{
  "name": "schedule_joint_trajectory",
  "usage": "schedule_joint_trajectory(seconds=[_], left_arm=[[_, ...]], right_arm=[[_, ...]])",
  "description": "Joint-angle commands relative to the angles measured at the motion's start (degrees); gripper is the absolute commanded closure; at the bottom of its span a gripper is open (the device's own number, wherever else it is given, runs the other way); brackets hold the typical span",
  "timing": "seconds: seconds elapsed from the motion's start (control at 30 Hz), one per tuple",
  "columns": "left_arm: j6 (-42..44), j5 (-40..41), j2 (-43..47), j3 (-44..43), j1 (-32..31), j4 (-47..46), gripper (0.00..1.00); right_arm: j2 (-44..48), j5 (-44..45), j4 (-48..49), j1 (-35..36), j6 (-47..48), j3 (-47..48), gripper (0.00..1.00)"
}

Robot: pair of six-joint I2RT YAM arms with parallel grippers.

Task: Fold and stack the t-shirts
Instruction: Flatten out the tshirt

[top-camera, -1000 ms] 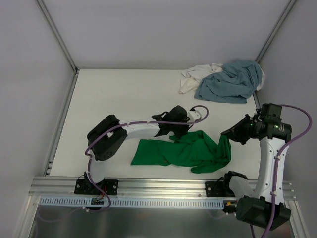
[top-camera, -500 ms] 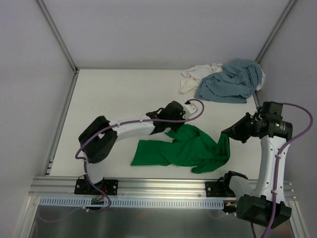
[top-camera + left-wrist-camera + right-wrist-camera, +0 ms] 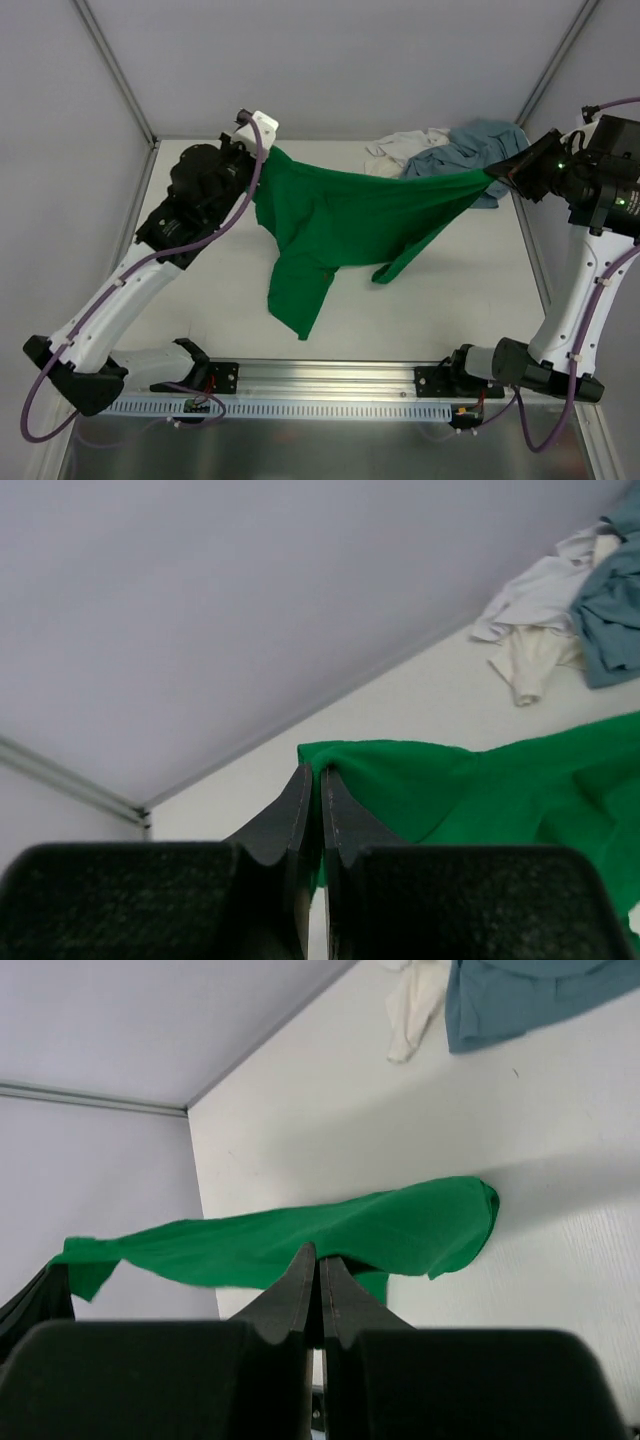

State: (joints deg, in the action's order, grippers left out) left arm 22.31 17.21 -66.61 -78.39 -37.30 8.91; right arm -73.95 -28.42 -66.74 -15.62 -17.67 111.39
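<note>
The green t-shirt (image 3: 350, 215) hangs in the air, stretched wide between both grippers, with one part drooping toward the table front (image 3: 300, 310). My left gripper (image 3: 262, 160) is shut on its left edge; the left wrist view shows cloth pinched at the fingertips (image 3: 316, 772). Raised at the far right, my right gripper (image 3: 490, 175) is shut on the other edge, and the green t-shirt (image 3: 300, 1235) spreads out beyond its tips (image 3: 318, 1253). The grey-blue t-shirt (image 3: 470, 150) and the white t-shirt (image 3: 395, 155) lie crumpled together at the back right of the table.
The white table (image 3: 200, 250) is enclosed by pale walls on three sides with metal corner posts (image 3: 115, 70). An aluminium rail (image 3: 320, 385) carrying both arm bases runs along the near edge. The crumpled white t-shirt (image 3: 535, 630) also shows in the left wrist view.
Both arms have risen and swung apart, left toward the back left and right toward the back right. The green t-shirt has come up off the table and been pulled out wide.
</note>
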Motion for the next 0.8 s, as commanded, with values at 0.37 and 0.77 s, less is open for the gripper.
schedule_joint_trajectory(seconds=[0.37, 0.77], left_arm=[[10.0, 14.4, 16.1, -15.0, 0.8, 16.0, 1.00], [2.8, 7.2, 16.3, -51.2, 5.5, 41.4, 1.00]], right_arm=[[6.4, -2.2, -2.3, -1.8, -1.0, 10.9, 0.99], [16.0, 9.2, -5.0, 0.8, 0.6, 24.2, 0.99]])
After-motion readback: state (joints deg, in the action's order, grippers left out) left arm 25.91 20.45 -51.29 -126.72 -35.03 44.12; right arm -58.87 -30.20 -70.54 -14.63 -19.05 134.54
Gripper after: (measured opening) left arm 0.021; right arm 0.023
